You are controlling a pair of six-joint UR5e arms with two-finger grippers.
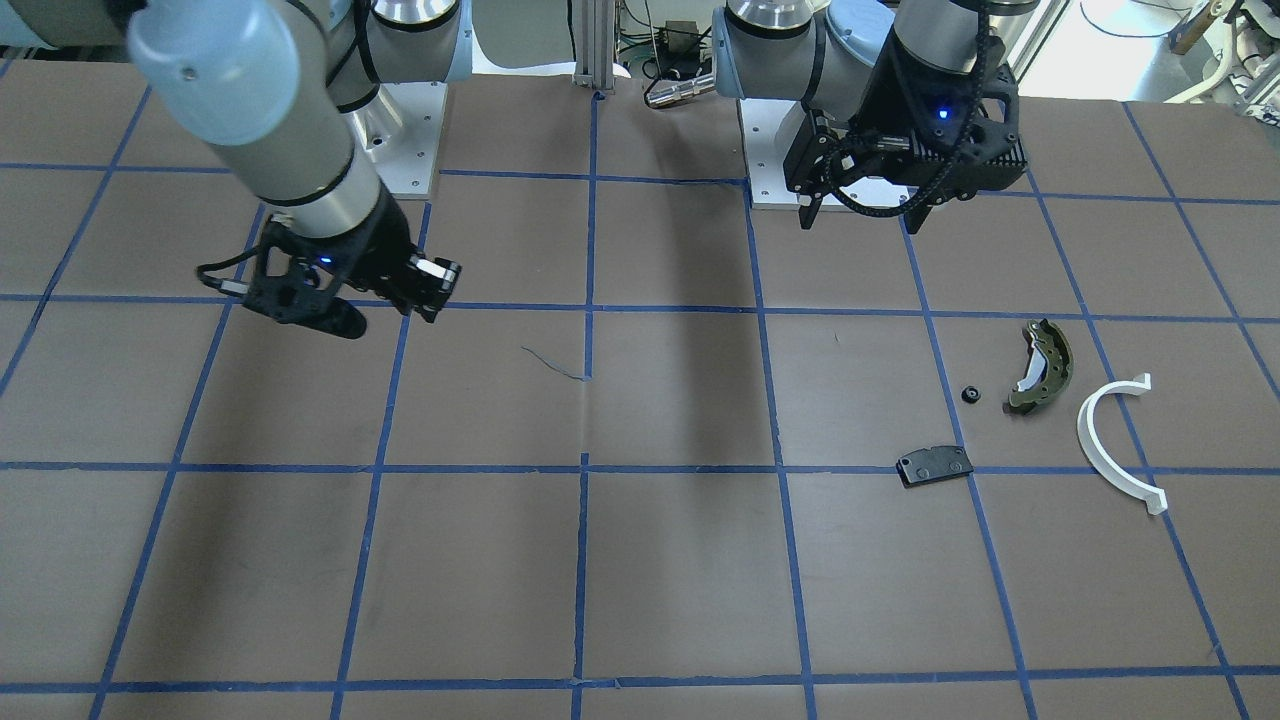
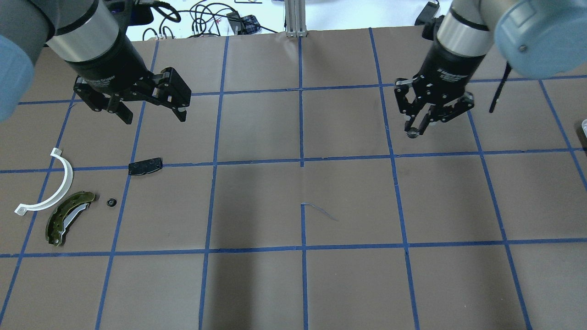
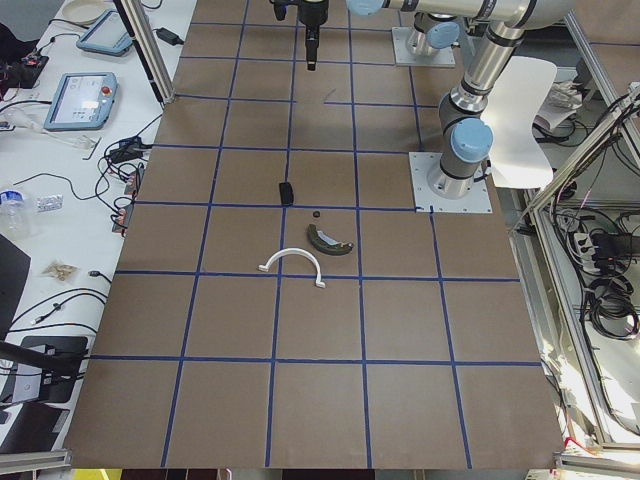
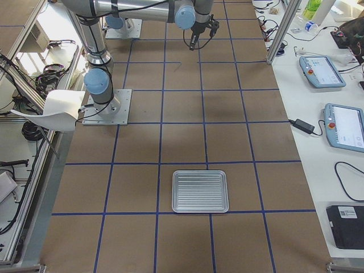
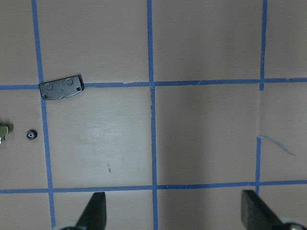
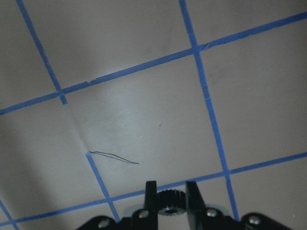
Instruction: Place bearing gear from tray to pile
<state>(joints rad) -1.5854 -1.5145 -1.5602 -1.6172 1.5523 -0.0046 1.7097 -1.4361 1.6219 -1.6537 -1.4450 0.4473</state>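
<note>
My right gripper [image 2: 412, 132] is shut on a small dark toothed bearing gear [image 6: 168, 198] and holds it above the brown table; it also shows in the front view [image 1: 428, 287]. The silver ribbed tray [image 4: 200, 191] shows only in the right side view and looks empty. The pile lies at the table's left: an olive-green brake shoe [image 2: 68, 218], a white half-ring [image 2: 56, 182], a flat black plate [image 2: 145, 166] and a small black gear [image 2: 110, 202]. My left gripper [image 2: 152, 118] is open and empty, above and behind the plate [image 5: 61, 88].
Blue tape lines grid the table. A thin loose strand [image 2: 321, 211] lies near the table's middle. Both arm bases [image 1: 400, 130] stand at the robot's edge. Teach pendants and cables lie on the side bench [image 4: 335, 108].
</note>
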